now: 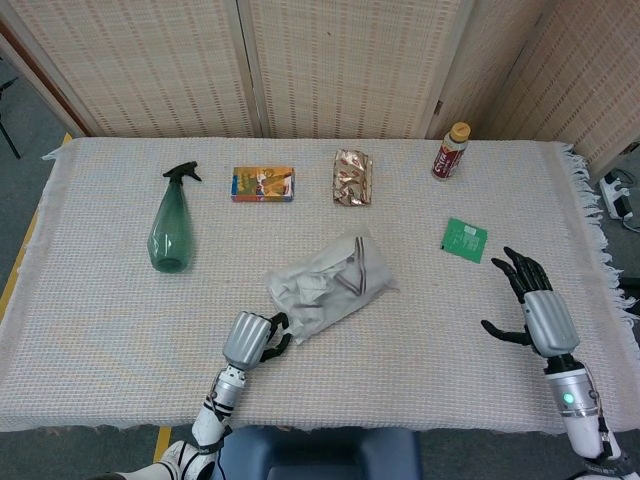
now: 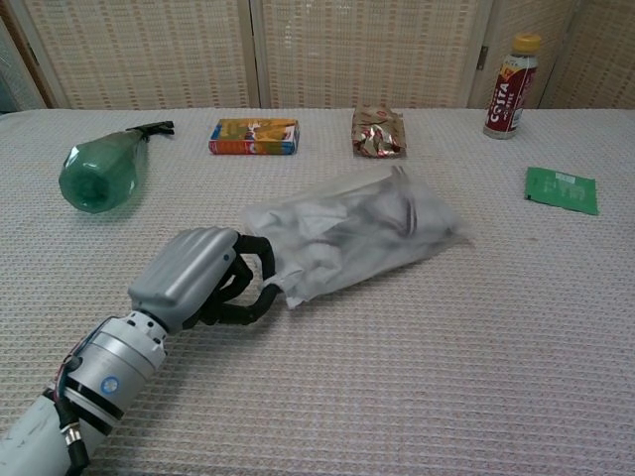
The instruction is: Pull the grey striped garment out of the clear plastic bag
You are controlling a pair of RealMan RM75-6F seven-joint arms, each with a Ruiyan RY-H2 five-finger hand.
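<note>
The clear plastic bag (image 1: 318,291) (image 2: 298,233) lies crumpled on the woven tablecloth near the middle. Inside it shows the grey striped garment (image 1: 357,267) (image 2: 389,216), folded, dark stripes toward the far end. My left hand (image 1: 250,340) (image 2: 198,278) sits at the bag's near-left end with its dark fingers curled around that end, pinching the plastic. My right hand (image 1: 530,305) hovers far to the right of the bag with fingers spread and nothing in it; the chest view does not show it.
A green spray bottle (image 1: 168,226) lies at the left. An orange box (image 1: 263,184), a foil snack pack (image 1: 352,177) and a red drink bottle (image 1: 452,151) line the far side. A green packet (image 1: 464,239) lies near the right hand.
</note>
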